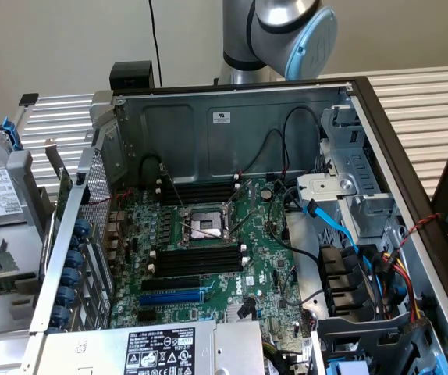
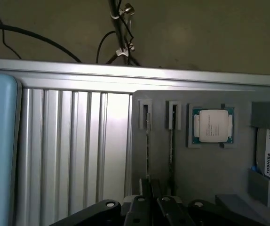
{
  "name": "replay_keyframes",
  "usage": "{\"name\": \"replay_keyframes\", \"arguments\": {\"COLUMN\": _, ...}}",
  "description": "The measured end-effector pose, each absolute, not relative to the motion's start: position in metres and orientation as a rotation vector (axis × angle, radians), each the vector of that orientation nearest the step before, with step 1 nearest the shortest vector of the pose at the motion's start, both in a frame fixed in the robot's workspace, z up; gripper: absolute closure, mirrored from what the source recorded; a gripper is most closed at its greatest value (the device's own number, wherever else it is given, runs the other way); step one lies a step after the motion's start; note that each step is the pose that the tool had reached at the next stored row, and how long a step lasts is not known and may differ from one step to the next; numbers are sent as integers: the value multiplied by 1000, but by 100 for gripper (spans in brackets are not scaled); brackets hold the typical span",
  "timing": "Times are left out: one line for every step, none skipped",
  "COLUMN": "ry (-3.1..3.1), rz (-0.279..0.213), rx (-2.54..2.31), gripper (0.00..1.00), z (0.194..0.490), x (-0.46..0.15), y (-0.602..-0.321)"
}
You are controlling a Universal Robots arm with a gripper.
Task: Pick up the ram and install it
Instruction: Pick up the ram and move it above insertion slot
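- A robot arm point(image 1: 275, 31) with a pale blue joint cap point(image 1: 316, 43) stands behind an open computer case point(image 1: 208, 129).
- The case lies on a ribbed aluminium table point(image 1: 423, 101).
- Inside, a green motherboard point(image 1: 263, 258) has its CPU socket point(image 1: 206, 224) near the middle.
- Black memory slots point(image 1: 199, 259) run on both sides of the socket, and a blue slot point(image 1: 169, 297) lies nearer the labelled power supply point(image 1: 160, 349).
- Blue cables point(image 1: 341, 226) curl by the drive cage point(image 1: 357, 156) on the exterior view's right.
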State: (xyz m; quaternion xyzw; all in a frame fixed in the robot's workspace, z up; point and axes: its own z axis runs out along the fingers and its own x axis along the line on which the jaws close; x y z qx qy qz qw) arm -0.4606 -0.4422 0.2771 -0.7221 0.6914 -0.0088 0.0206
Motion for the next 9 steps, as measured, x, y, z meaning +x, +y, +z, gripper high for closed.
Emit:
{"name": "replay_keyframes", "arguments": {"ry": 2144, "rz": -28, "rx": -2239, "gripper": 88, "z": 278, "x": -461, "y": -442}}
{"name": "replay_keyframes", "arguments": {"ry": 2144, "rz": -28, "rx": -2239, "gripper": 88, "z": 279, "x": -461, "y": -442}}
{"name": "replay_keyframes", "arguments": {"ry": 2144, "rz": -28, "rx": -2239, "gripper": 88, "z": 281, "x": -461, "y": -442}}
{"name": "replay_keyframes", "arguments": {"ry": 2145, "rz": -28, "rx": -2239, "gripper": 88, "z": 283, "x": -461, "y": -442}}
{"name": "replay_keyframes", "arguments": {"ry": 2145, "rz": -28, "rx": -2238, "gripper": 88, "z": 286, "x": -461, "y": -442}}
{"name": "replay_keyframes", "arguments": {"ry": 2145, "rz": -29, "rx": -2238, "gripper": 88, "z": 289, "x": -461, "y": -442}}
{"name": "replay_keyframes", "arguments": {"ry": 2145, "rz": -29, "rx": -2237, "gripper": 88, "z": 293, "x": -461, "y": -442}}
{"name": "replay_keyframes", "arguments": {"ry": 2146, "rz": -29, "rx": -2237, "gripper": 88, "z": 297, "x": -461, "y": -442}}
{"name": "replay_keyframes", "arguments": {"ry": 2146, "rz": -30, "rx": -2237, "gripper": 88, "z": 301, "x": -461, "y": -442}}
